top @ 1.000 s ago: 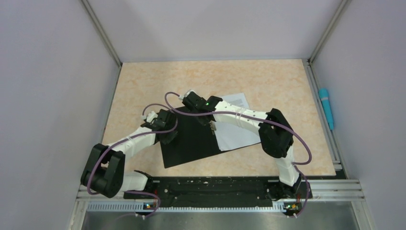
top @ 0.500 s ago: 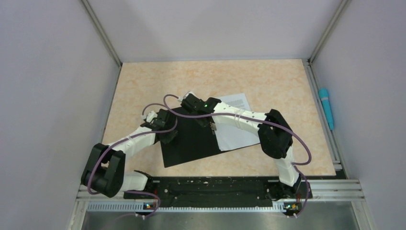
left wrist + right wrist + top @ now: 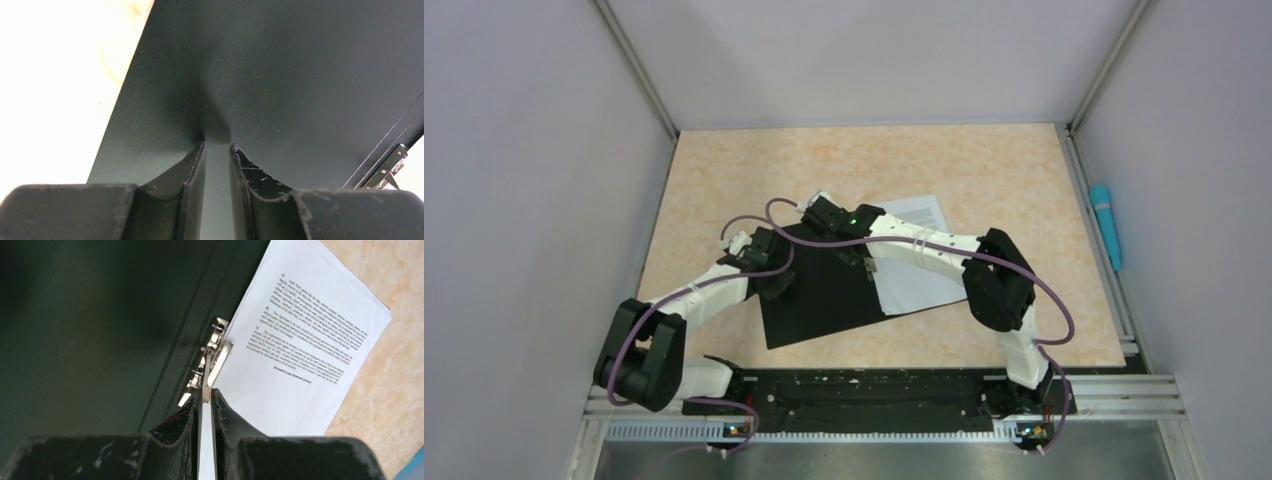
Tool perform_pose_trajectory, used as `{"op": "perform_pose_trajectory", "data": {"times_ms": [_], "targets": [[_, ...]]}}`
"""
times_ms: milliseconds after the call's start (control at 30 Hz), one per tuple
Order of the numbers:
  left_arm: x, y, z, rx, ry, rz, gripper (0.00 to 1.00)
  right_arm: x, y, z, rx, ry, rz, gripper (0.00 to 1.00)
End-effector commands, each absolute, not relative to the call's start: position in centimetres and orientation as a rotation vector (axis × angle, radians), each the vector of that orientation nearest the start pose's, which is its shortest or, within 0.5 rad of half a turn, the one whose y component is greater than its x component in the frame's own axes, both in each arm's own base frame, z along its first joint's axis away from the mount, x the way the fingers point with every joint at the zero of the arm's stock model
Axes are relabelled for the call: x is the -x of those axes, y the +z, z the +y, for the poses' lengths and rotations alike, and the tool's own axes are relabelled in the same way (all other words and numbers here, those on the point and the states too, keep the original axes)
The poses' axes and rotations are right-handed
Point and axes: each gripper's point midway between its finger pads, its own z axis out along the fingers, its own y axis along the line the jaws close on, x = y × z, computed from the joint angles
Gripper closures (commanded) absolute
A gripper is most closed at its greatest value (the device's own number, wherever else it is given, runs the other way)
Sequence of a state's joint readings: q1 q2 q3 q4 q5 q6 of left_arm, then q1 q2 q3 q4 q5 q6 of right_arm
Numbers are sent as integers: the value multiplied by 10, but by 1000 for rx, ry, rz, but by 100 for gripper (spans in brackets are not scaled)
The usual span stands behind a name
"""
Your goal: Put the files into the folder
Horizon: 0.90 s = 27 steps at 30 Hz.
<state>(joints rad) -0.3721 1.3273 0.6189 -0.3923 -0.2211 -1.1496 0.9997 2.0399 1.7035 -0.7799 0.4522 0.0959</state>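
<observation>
There was one folder [image 3: 824, 300], lying open with its black inside up, one thin stack of files [image 3: 919, 280], one metal spine clip [image 3: 215, 347] and one blue stick [image 3: 1106, 225]. Two arms worked over them.

The surface [image 3: 984, 160] was a mottled beige board, closed in by plain grey walls [image 3: 874, 60]. The blue stick lay well apart at the right edge.

The files lay flat just right of the black panel, printed side up, their left edge at the clip.

The left arm reached in from the left. Its tool [image 3: 217, 145] pointed down at the black panel near its left edge, fingers slightly parted with nothing between them. The right arm stretched across the files, and its tool [image 3: 206, 392] was clenched on the clip's metal lever.
</observation>
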Motion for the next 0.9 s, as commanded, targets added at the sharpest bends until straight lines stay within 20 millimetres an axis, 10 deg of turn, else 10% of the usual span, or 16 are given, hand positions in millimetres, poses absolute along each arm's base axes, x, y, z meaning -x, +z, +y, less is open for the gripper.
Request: {"op": "perform_pose_trajectory", "data": {"times_ms": [0, 867], "targets": [[-231, -9, -87, 1093, -82, 2536, 70, -305, 95, 346, 1003, -215, 2316, 89], [-231, -9, -85, 1153, -120, 2533, 66, -298, 83, 338, 989, -202, 2338, 94]]}}
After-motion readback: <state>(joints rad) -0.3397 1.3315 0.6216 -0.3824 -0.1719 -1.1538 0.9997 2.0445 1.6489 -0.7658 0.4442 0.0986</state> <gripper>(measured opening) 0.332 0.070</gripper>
